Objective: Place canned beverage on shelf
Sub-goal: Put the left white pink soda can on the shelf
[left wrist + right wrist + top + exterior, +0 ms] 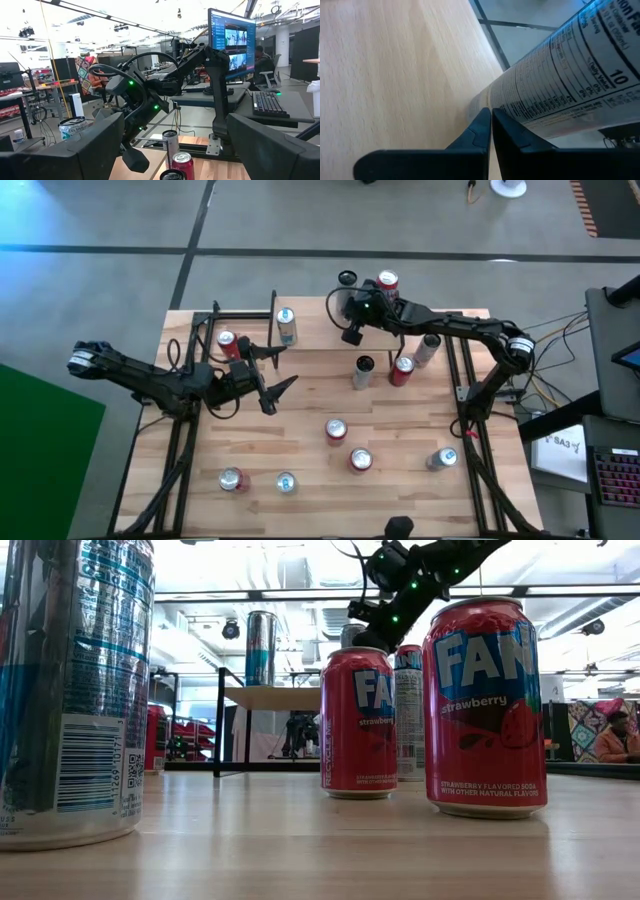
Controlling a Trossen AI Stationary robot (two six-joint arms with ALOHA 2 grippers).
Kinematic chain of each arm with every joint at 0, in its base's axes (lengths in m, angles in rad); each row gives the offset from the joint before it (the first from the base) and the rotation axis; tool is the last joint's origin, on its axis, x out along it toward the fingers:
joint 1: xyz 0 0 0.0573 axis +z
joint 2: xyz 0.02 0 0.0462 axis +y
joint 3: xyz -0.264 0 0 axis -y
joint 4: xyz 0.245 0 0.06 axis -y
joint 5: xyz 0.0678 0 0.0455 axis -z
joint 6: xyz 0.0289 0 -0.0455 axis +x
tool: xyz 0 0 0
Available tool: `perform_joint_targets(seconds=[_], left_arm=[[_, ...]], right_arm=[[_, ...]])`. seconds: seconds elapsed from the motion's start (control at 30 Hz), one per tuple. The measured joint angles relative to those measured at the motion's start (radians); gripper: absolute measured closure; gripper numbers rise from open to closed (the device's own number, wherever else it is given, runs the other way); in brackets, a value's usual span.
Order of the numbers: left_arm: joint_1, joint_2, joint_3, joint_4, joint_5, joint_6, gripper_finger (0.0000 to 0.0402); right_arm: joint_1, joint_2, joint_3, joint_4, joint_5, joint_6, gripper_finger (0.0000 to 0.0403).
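Overhead, the slatted wooden counter [300, 470] carries scattered cans; the shelf [245, 320], a low riser with a light plank top and black legs, stands at the counter's far edge, bearing a silver-blue can [287, 326] on its left end, with a red can [228, 344] near its front edge, though whether that one stands on the plank cannot be told; the left claw [278, 372] hovers just in front of the shelf with its fingers spread wide and nothing between them; the right claw [352, 308] reaches to the counter's far edge, over the right part of the shelf, its fingers [487, 131] pressed together with no can between them; a can with a printed nutrition label [570, 75] lies close beside those fingertips in the right wrist view; a red-topped can [387, 281] stands just beside the right claw; at counter height, two red strawberry soda cans [485, 705] stand in the foreground; the shelf [272, 697] appears farther back with a tall can [261, 647] upright on it.
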Motion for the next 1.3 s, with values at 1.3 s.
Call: perform_joint_targets(seconds=[1.3], left_arm=[[0.0,0.0,0.0,-0.004,0.0,0.001,0.0063]], right_arm=[[-0.012,0.001,0.0,0.027,-0.001,-0.004,0.0394]])
